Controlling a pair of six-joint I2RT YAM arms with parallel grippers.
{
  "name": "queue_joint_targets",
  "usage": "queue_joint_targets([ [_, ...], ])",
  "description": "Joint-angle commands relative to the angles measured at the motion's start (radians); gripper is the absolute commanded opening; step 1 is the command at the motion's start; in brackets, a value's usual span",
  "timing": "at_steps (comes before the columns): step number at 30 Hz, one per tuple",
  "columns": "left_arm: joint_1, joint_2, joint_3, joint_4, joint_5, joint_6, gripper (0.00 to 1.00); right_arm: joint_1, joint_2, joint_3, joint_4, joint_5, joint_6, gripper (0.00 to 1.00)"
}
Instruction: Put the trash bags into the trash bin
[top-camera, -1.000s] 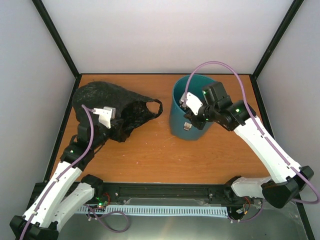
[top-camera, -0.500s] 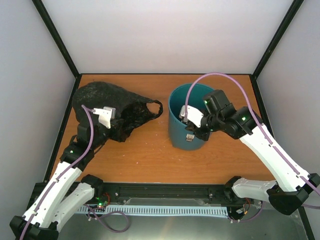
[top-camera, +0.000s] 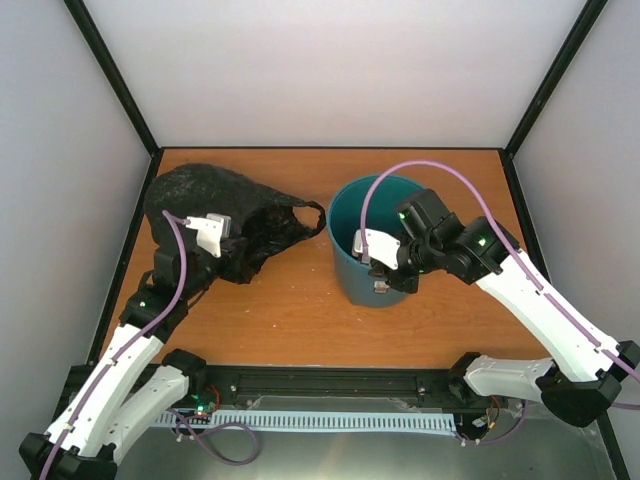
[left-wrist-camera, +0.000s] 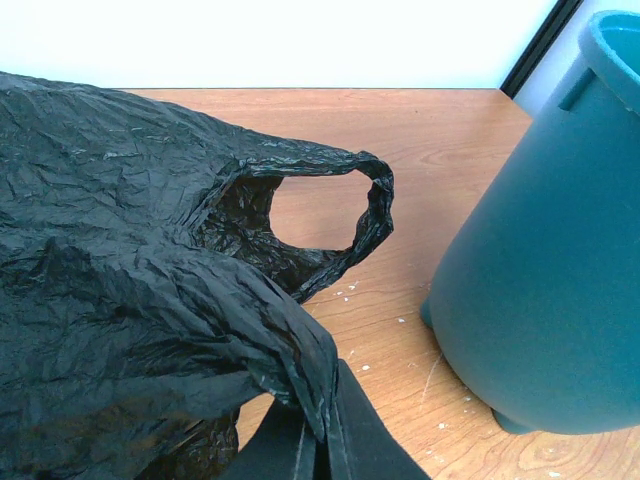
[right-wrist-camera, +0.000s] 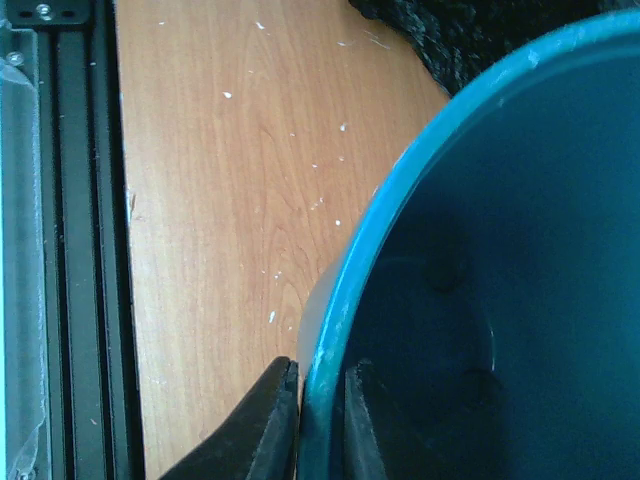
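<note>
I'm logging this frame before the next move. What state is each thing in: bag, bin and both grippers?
Wrinkly black plastic trash bag: lying on the wooden table, outside the bin, one edge pinched.
Round teal plastic trash bin: standing mouth up, nothing visible inside, rim being let go.
Left gripper: shut on the bag.
Right gripper: opening around the bin's rim.
</note>
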Motion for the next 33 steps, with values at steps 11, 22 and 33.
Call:
queue_joint_targets([
  [11,0.008,-0.020,0.000,0.031,0.006,0.019,0.01,0.014,-0.044,0.034,0.054,-0.071,0.062,0.48],
  [22,0.008,0.015,0.004,0.047,0.045,0.025,0.01,-0.381,-0.251,-0.130,0.390,-0.033,0.381,0.62],
  [33,0.008,0.030,0.032,0.036,0.013,0.022,0.01,-0.793,-0.362,-0.387,0.636,-0.146,0.530,0.65],
])
